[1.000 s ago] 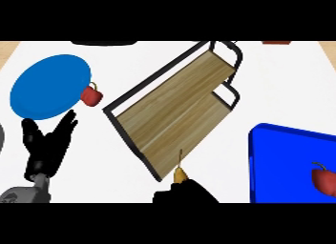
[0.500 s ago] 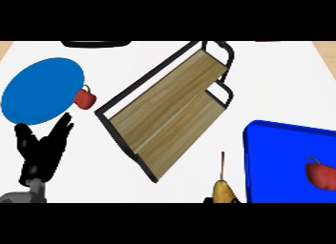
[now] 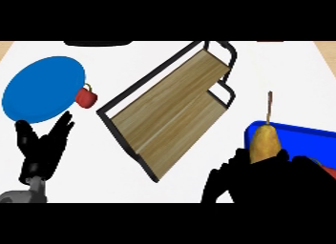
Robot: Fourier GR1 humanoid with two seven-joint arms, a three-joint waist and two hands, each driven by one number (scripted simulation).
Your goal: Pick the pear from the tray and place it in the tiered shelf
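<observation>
At the far left, the left hand (image 3: pixel 40 145) rests low over the white worktop (image 3: pixel 290 76), its fingers (image 3: pixel 61 125) straight and spread, pointing up, holding nothing. Just above it lies a blue plate (image 3: pixel 42 88), and a small red apple (image 3: pixel 86 97) sits touching the plate's right edge. In the middle, the shelf (image 3: pixel 172 112) has wooden boards in a black frame and runs at a slant from lower left to upper right. Further right, the right hand (image 3: pixel 273 178) comes up from the lower edge with its fingers (image 3: pixel 234 164) curled round the lower part of the pear (image 3: pixel 265 142). The yellow-brown pear stands upright, its body and long stem rising clear of the fingers, at the left rim of the blue tray (image 3: pixel 305 134). It is well apart from the shelf. A bit of something red (image 3: pixel 330 173) shows in the tray just right of the hand.
</observation>
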